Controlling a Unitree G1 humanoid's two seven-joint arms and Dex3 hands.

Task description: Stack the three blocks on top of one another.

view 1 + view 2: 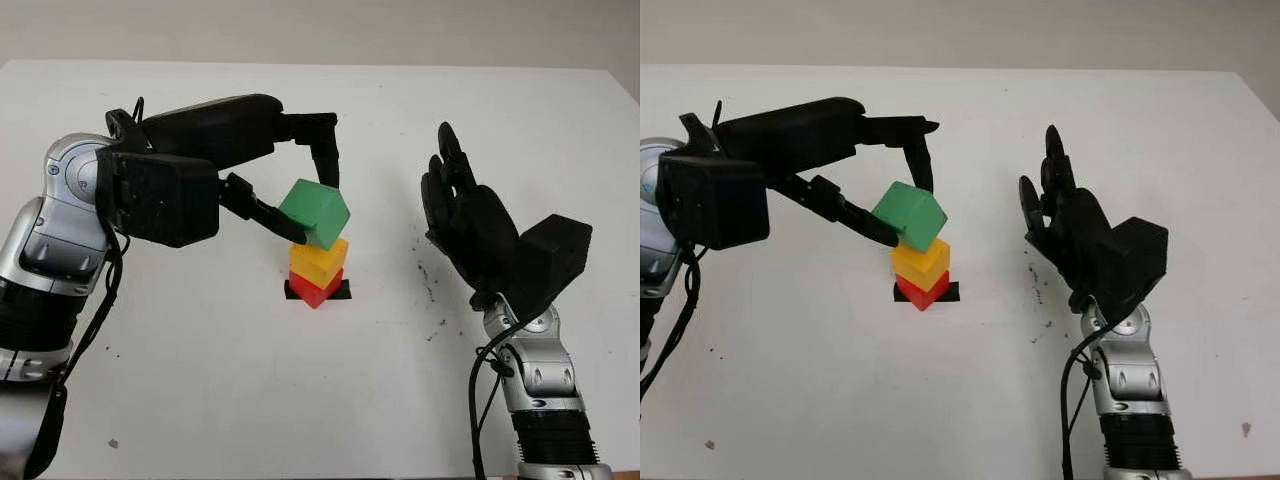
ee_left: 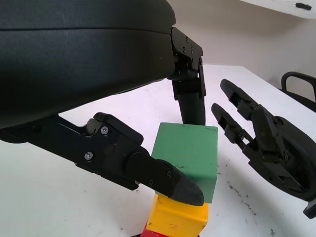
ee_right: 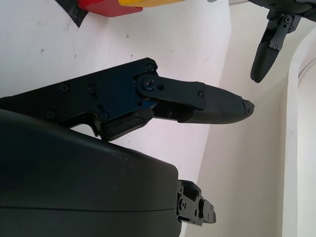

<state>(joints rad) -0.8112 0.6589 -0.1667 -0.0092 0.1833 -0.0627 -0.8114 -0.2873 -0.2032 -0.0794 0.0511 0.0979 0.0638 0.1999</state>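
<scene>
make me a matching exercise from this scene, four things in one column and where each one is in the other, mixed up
Things:
1. green cube block
2. yellow cube block
3. red cube block
4. right hand

Places or states:
A. bottom of the stack, on the black tape mark
B. raised open, off to the stack's side
C. tilted on top, gripped by the left hand
D. middle of the stack

Pairs: 1-C, 2-D, 3-A, 4-B
</scene>
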